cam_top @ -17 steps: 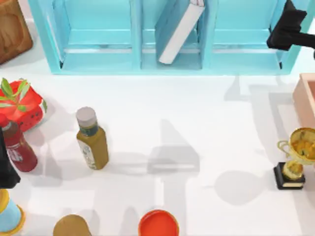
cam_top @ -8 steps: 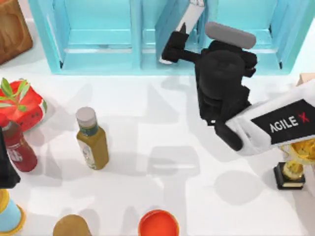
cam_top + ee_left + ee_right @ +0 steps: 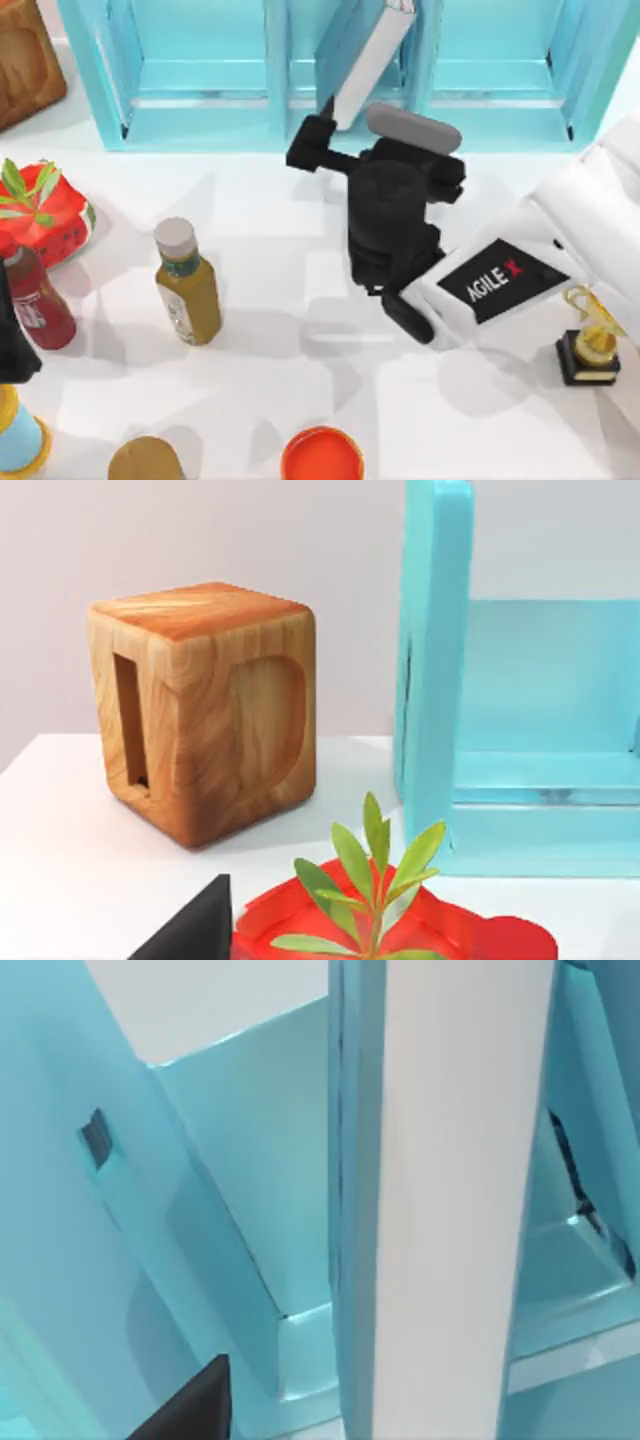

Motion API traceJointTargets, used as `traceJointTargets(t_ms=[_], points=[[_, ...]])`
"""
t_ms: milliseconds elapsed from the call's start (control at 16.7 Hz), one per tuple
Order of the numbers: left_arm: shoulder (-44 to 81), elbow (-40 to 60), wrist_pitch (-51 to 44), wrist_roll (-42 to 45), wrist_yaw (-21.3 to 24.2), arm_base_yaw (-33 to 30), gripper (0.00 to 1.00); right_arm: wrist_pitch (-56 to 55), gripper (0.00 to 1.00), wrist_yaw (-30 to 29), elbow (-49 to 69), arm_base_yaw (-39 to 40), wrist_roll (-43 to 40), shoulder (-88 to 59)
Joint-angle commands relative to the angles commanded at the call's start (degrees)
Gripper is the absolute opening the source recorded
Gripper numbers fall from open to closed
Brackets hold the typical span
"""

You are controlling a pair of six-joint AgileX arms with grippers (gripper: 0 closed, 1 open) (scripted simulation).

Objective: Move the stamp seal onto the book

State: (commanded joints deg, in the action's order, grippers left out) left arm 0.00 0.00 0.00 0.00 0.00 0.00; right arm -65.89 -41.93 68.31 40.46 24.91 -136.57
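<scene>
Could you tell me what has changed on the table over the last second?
The right arm swung in from the top view's right edge; its right gripper now sits at the leaning book's lower end. The book, olive bottle and trophy stayed put.

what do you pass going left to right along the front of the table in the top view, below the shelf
dark red sauce bottle → olive-yellow bottle → red-orange round lid → right gripper and its black wrist, up by the book → gold trophy
</scene>
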Motion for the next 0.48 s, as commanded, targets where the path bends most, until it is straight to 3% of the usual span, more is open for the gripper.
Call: traceJointTargets(t_ms=[480], points=[[0.0,0.0,0.0,0.0,0.0,0.0,1.0,3.12,1.0,1.8,6.21,-1.83,-0.15,-2.99]])
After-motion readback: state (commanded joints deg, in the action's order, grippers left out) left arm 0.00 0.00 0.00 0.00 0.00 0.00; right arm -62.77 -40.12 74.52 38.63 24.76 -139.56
